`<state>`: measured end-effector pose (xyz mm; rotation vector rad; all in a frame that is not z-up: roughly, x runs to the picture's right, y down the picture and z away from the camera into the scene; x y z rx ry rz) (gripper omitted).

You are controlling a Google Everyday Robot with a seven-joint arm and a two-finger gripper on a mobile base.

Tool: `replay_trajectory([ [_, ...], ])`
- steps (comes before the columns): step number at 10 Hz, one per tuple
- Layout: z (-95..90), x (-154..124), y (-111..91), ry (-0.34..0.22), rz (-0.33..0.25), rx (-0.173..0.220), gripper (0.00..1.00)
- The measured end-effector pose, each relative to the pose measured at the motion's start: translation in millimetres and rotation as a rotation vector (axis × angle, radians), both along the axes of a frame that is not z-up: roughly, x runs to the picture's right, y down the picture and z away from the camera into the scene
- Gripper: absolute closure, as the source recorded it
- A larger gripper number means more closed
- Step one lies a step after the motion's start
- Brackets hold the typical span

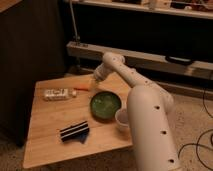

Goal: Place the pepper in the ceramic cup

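Observation:
The pepper (82, 88) is a small orange-red tapered piece lying on the wooden table (47, 117), just right of a white packet. The ceramic cup (121, 119) is small and white and stands upright at the table's right edge, beside the green dish and partly behind my white arm. My gripper (97, 78) hangs at the table's far edge, a little above and to the right of the pepper, apart from it. It holds nothing that I can see.
A white rectangular packet (56, 94) lies at the table's left back. A round green dish (105, 105) sits mid-table. A black striped object (75, 131) lies near the front. A dark cabinet (30, 55) stands left; a low shelf (165, 57) runs behind.

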<state>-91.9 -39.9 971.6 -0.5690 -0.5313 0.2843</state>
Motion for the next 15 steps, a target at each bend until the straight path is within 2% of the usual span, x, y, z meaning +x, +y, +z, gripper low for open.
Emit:
replay_trajectory([
  [3,10.3,-3.3,6.7,0.002,0.0,-0.008,0.35],
  [6,24.9,-0.8,5.6,0.015,0.025,-0.022,0.35],
  [11,36.1,-13.0,7.5,0.01,0.001,-0.035,0.35],
  [12,37.0,-15.3,9.5,0.007,-0.007,-0.04,0.4],
  [15,37.9,-14.7,12.7,0.013,-0.024,-0.048,0.7],
])
